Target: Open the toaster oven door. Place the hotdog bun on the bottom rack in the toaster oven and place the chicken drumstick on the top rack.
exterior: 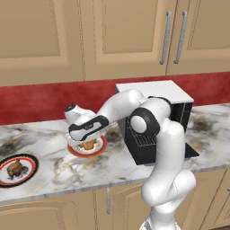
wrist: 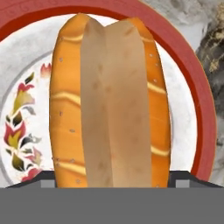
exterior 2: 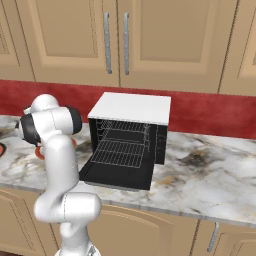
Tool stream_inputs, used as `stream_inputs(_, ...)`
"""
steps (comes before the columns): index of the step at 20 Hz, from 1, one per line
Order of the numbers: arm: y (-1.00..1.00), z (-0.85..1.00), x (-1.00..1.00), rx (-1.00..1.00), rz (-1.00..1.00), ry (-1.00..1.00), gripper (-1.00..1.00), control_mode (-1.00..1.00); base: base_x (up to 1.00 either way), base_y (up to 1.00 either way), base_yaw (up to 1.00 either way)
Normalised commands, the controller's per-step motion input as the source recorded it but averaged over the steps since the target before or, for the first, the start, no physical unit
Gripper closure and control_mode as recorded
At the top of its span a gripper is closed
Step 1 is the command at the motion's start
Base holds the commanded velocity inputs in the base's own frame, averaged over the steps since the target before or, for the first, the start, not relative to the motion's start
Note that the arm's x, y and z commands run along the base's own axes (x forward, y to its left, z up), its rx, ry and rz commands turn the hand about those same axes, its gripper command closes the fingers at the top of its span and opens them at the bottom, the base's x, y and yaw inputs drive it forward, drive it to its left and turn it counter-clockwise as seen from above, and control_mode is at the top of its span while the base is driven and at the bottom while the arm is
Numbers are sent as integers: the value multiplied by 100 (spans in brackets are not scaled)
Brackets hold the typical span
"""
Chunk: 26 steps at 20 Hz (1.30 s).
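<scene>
Hand view, and the hotdog bun (wrist: pixel 109 103) stands right in front of the lens, running top to bottom through the middle of the frame! At the bottom edge the two dark finger tips (wrist: pixel 49 183) peek out on either side of it, so the fingers straddle the bun, spread about as wide as it is; whether they already press its flanks I cannot tell. Golden-orange crust, a paler brown strip down the split, a few pale streaks: smooth and oblong, lying on a white plate with a red rim (wrist: pixel 205 131) and a leaf pattern at the lower left.

Over in the left base view the gripper (exterior: pixel 88 143) hangs low over that plate, left of centre on the marble counter (exterior: pixel 45 143). The chicken drumstick (exterior: pixel 15 168) waits on a second plate at the far left. The toaster oven door (exterior 2: pixel 117 175) lies folded down and both racks are bare, so by my reckoning step one is done, and both foods have yet to go in.
</scene>
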Motion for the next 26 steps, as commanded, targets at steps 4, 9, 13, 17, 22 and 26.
stream_inputs(4,-17,-1,0,2,0,0,100,-100,0,0,0)
stream_inputs(9,-21,15,-12,7,1,0,100,-100,0,0,0)
stream_inputs(13,-28,47,-49,16,5,-9,100,-100,0,0,0)
stream_inputs(17,-28,57,-54,14,10,-7,100,-100,0,0,0)
stream_inputs(22,-36,52,-61,10,20,-11,100,-100,0,0,0)
stream_inputs(26,-38,49,-58,8,28,-16,100,-100,0,0,0)
